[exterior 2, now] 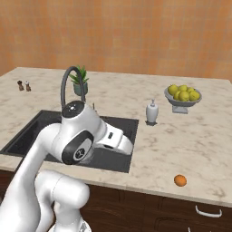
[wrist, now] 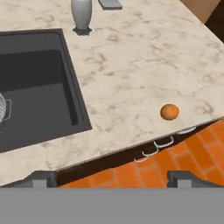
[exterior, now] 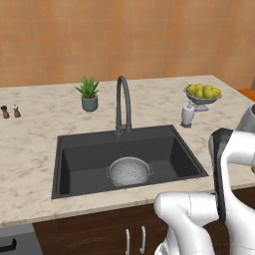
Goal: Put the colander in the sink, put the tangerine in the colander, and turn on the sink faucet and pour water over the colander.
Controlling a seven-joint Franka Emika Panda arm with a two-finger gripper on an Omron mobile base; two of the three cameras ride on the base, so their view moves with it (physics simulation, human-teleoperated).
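Note:
The silver perforated colander [exterior: 129,171] sits upright on the floor of the black sink [exterior: 79,164], toward the front; its rim and one handle [wrist: 3,109] peek in at the left edge of the hand view. The tangerine [exterior 2: 180,180] lies on the marble counter right of the sink, close to the front edge [wrist: 169,112]. My gripper [wrist: 113,180] hovers above the counter's front edge between sink and tangerine, open wide with nothing between its fingertips [wrist: 41,178]. The dark gooseneck faucet [exterior: 123,104] stands behind the sink, with no water running.
A white soap dispenser [exterior: 188,114] stands right of the sink's back corner. Behind it is a footed bowl of yellow-green fruit [exterior: 202,93]. A potted plant [exterior: 89,93] stands left of the faucet, two small shakers [exterior: 10,111] at far left. Drawer handles [wrist: 157,144] lie below the counter edge.

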